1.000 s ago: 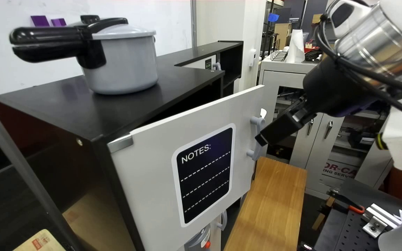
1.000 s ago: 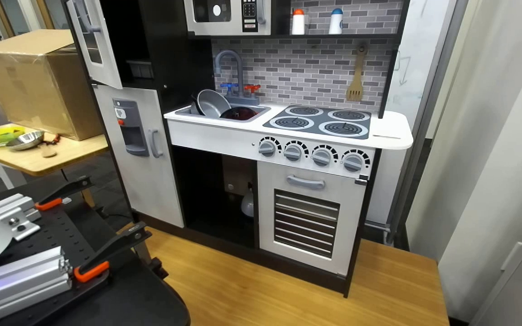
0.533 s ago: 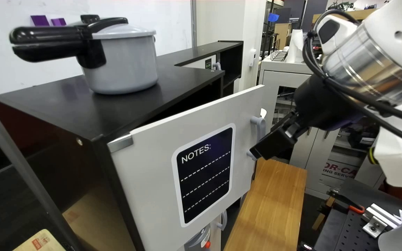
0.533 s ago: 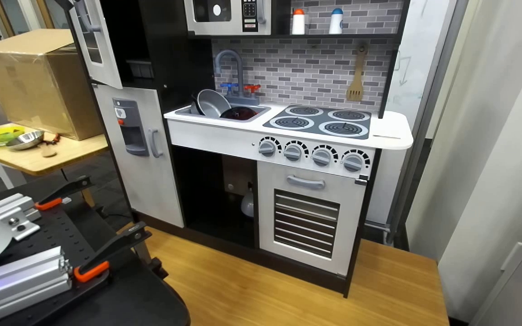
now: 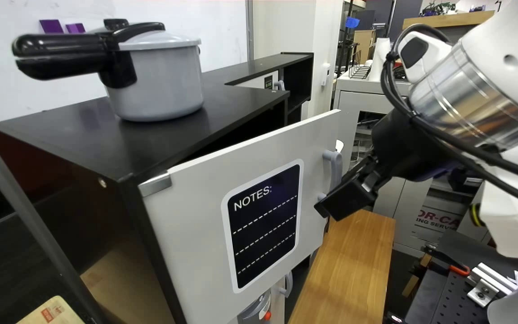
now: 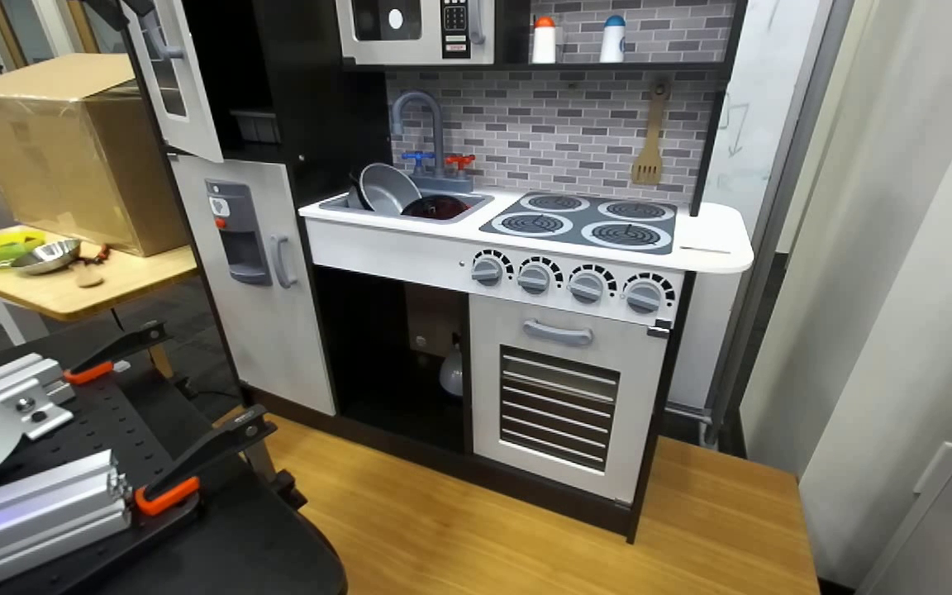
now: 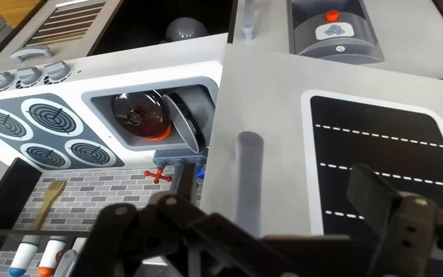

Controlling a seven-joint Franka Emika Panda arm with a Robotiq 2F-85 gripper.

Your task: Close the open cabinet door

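The cabinet door (image 5: pixel 205 202) is a light-grey panel with a dark NOTES inset. It stands open, swung out from the black cabinet, with a dark gap behind it; it also shows in an exterior view (image 6: pixel 197 107) and in the wrist view (image 7: pixel 283 115). Its grey handle (image 5: pixel 336 164) is near the free edge. My gripper (image 5: pixel 326 209) covers the handle's lower end in that view. In the wrist view the gripper (image 7: pixel 277 181) is open, with its fingers wide apart; the handle (image 7: pixel 249 181) appears between them, nearer the left finger. Whether anything touches is unclear.
A grey pot (image 5: pixel 158 78) with a black handle stands on the cabinet top (image 5: pixel 232 103). A lower door (image 6: pixel 232 330) with a dispenser is shut below. A wooden bench (image 5: pixel 349 265), a black pegboard table (image 6: pixel 137 413) with clamps and a cardboard box (image 6: pixel 54 149) are nearby.
My gripper has moved left and down past the handle in an exterior view. Its dark tips have come into the top left corner of an exterior view. The door has not moved.
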